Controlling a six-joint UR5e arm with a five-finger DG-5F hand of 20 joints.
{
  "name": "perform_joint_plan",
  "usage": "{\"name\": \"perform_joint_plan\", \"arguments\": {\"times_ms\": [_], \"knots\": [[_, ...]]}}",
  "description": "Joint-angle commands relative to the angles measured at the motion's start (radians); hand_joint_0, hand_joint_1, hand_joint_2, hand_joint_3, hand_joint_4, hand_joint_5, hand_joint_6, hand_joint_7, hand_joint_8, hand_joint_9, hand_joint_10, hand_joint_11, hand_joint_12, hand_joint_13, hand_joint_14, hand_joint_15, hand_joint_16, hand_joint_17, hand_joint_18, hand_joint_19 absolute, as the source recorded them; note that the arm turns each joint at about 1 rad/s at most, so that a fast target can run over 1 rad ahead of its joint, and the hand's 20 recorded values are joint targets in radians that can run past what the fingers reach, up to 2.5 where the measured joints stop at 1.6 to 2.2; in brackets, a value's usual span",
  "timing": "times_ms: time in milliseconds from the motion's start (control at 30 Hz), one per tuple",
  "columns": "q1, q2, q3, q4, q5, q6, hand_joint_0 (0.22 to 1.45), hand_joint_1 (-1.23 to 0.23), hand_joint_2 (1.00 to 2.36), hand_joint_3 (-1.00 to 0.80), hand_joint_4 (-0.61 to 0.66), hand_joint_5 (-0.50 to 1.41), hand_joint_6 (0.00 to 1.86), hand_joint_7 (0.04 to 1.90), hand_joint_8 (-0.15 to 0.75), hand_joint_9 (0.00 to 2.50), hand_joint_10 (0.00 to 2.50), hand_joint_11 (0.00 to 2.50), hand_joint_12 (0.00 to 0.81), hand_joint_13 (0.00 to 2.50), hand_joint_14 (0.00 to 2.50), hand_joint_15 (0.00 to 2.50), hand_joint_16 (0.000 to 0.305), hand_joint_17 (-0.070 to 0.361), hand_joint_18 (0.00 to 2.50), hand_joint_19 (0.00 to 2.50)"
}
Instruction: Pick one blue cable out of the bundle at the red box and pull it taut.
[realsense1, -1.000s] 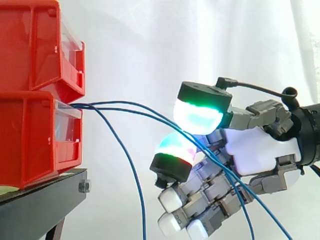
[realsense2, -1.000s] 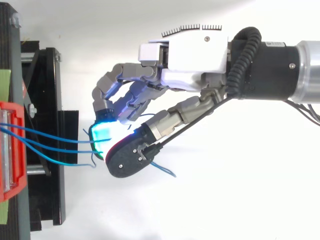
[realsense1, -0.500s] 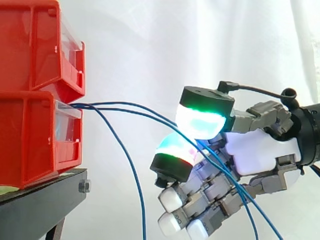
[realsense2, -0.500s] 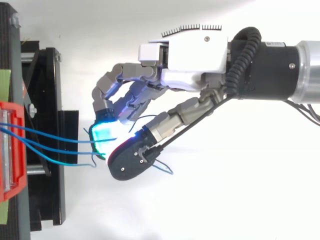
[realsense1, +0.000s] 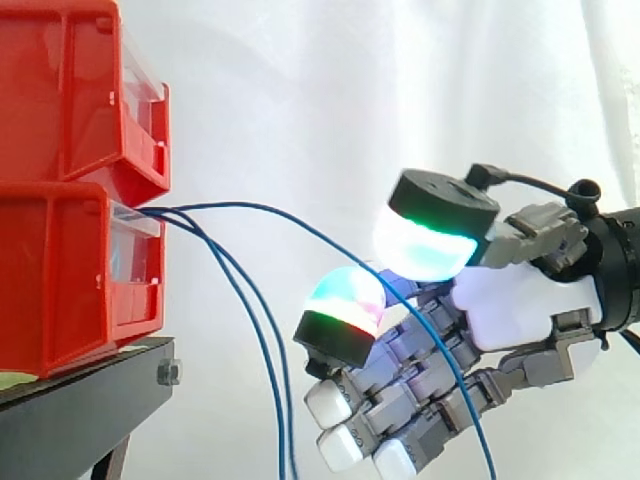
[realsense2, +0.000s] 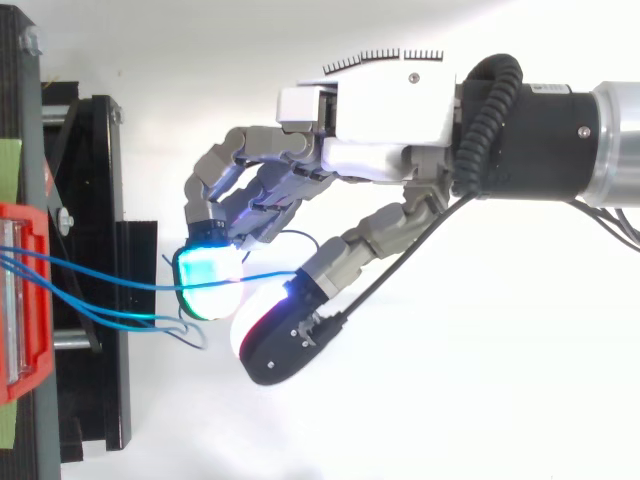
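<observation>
Green-glowing thumb pad (realsense1: 428, 238): standing apart from the multicoloured finger pad (realsense1: 342, 308), having swung up and outward since half a second ago.
Fingers (realsense1: 410, 395): staying curled, hooking one blue cable (realsense1: 245, 205) that is running through the gap under the thumb and down across them.
Hand (realsense1: 520, 305): reaching in from the right, about level with the lower red bin (realsense1: 60, 280).
Change: two cables were passing through the hand before; one of them is now hanging free.
Held cable: arcing slackly from the lower bin's mouth to the hand, then trailing below it.
Loose cables (realsense1: 270, 380): two, drooping side by side from the same mouth, between the bin and the hand.
Count: three blue cables, two red bins with the upper red bin (realsense1: 60, 90) sitting on the lower, one black stand (realsense1: 90, 400) carrying them.
</observation>
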Motion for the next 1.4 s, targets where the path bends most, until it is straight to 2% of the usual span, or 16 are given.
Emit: {"name": "perform_joint_plan", "arguments": {"times_ms": [0, 200, 367, 567, 967, 1367], "knots": [[0.0, 0.0, 0.0, -0.001, 0.0, 0.001, 0.47, -0.78, 1.0, -0.5, 0.15, -0.17, 0.93, 0.9, 0.401, 0.67, 0.01, 0.45, 0.33, 0.62, 0.01, 0.34, 0.062, 0.141, 0.68, 0.32], [0.001, 0.0, 0.0, -0.001, 0.0, 0.001, 0.55, -0.61, 1.0, -0.5, 0.12, -0.16, 0.9, 0.97, 0.387, 0.72, 0.01, 0.44, 0.302, 0.59, 0.01, 0.34, 0.056, 0.126, 0.62, 0.38], [0.0, 0.0, 0.0, 0.001, 0.0, 0.0, 0.57, -0.58, 1.01, -0.38, 0.11, -0.15, 0.88, 0.98, 0.381, 0.73, 0.01, 0.43, 0.295, 0.57, 0.01, 0.35, 0.055, 0.124, 0.56, 0.42], [0.0, 0.0, 0.0, -0.001, -0.003, 0.003, 0.57, -0.61, 1.01, -0.3, 0.13, -0.15, 0.88, 1.04, 0.389, 0.73, 0.01, 0.45, 0.304, 0.56, 0.01, 0.34, 0.055, 0.124, 0.56, 0.42], [0.0, 0.0, 0.003, -0.001, -0.003, 0.003, 0.59, -0.75, 1.01, -0.11, 0.16, -0.14, 0.93, 1.02, 0.408, 0.74, 0.01, 0.47, 0.333, 0.6, 0.01, 0.32, 0.061, 0.136, 0.65, 0.36], [0.0, 0.002, 0.023, -0.002, 0.003, 0.003, 0.64, -0.84, 1.02, -0.06, 0.06, -0.14, 0.92, 1.19, 0.385, 0.77, 0.01, 0.51, 0.319, 0.6, 0.01, 0.31, 0.055, 0.124, 0.64, 0.33]]}}
